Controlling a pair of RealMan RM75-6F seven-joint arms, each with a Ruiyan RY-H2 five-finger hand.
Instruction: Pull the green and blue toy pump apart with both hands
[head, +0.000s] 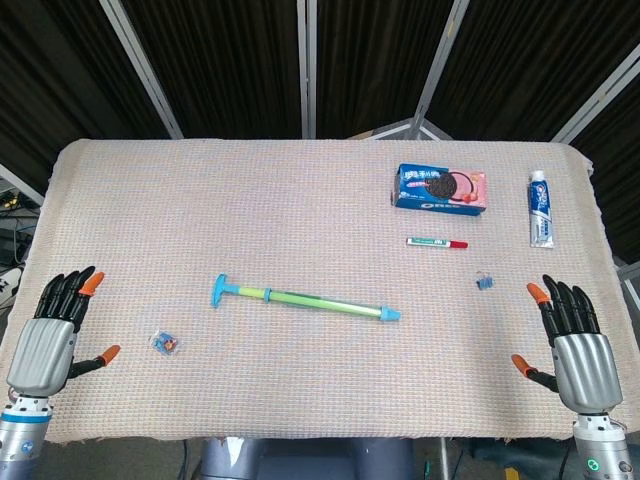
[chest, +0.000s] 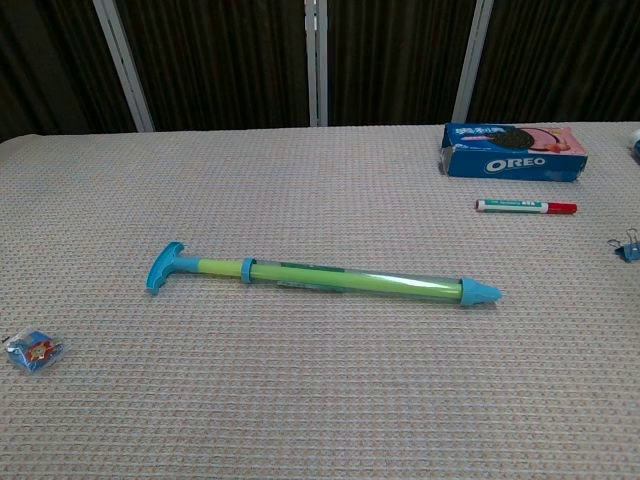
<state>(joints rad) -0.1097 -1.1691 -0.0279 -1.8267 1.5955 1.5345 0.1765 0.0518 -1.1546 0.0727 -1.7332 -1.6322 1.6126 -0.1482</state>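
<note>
The green and blue toy pump lies flat on the middle of the table, its blue T-handle to the left and its blue nozzle to the right. My left hand rests at the table's front left corner, fingers spread and holding nothing, well away from the handle. At the front right corner my right hand stands the same way, empty, far from the nozzle. Neither hand shows in the chest view.
A blue Oreo box and a toothpaste tube lie at the back right. A red-capped marker and a blue binder clip lie nearer. A small blue wrapped item sits front left.
</note>
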